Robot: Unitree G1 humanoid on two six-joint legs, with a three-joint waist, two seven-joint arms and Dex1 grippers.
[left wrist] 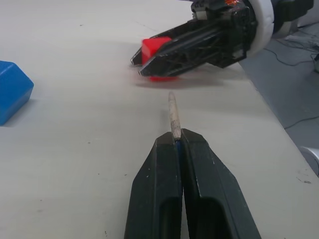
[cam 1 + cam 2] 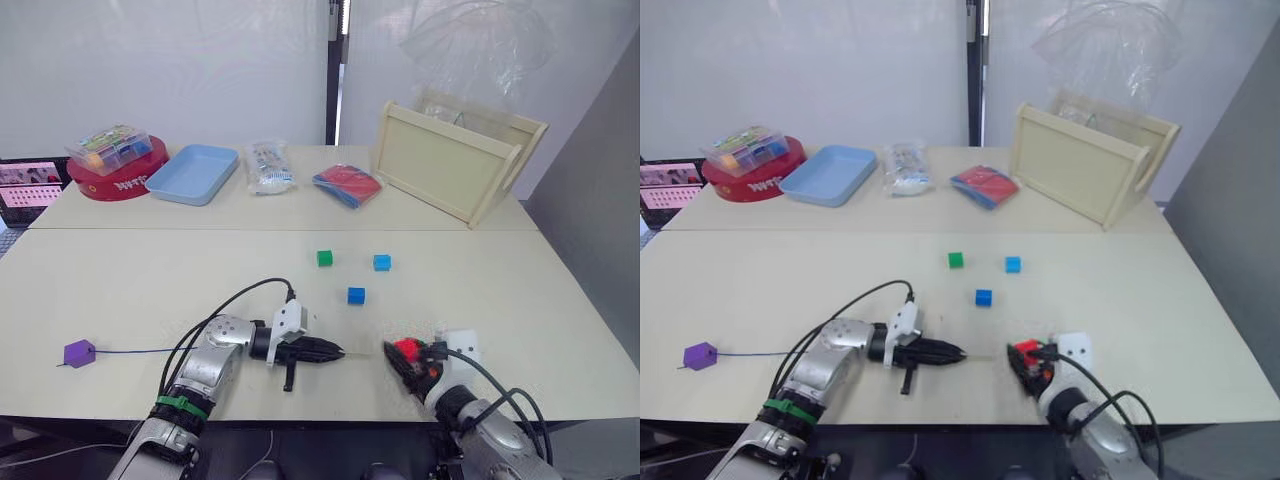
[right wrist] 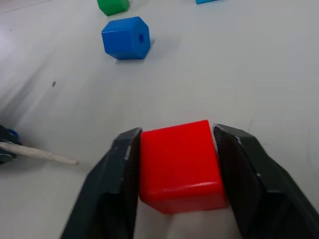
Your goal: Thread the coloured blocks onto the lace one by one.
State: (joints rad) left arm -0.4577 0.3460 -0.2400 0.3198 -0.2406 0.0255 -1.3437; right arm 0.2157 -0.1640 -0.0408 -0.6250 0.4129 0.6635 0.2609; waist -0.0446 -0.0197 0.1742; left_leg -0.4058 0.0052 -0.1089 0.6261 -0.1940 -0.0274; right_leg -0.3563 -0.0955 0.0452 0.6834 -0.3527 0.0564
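While the left end effector (image 2: 335, 352) lies low over the table (image 2: 150, 290) with its two black fingers pressed together on the lace (image 2: 140, 351), the pale stiff tip (image 1: 173, 115) juts out past the fingertips, straight and slightly rough-looking. Behind the fingers a short stretch of blue cord shows in the slit between them. The rest of the lace is a thin blue line running across the table toward the robot's left, ending at the purple block (image 2: 79, 352), which sits on it near the table's left edge.

Facing that tip, the right end effector (image 2: 400, 358) is clamped on the red block (image 3: 178, 165), one finger on each side face. This block is a glossy cube with softly rounded edges, held just above the table near the front edge. The tip and the red block are near each other but apart.

Three blocks lie loose farther in on the table: the darker blue block (image 2: 356, 296), whose side shows a small round hole in the right wrist view; the green block (image 2: 324, 258) behind it; and the light blue block (image 2: 382, 262) beside the green one, toward the right. All three are well apart from both end effectors.
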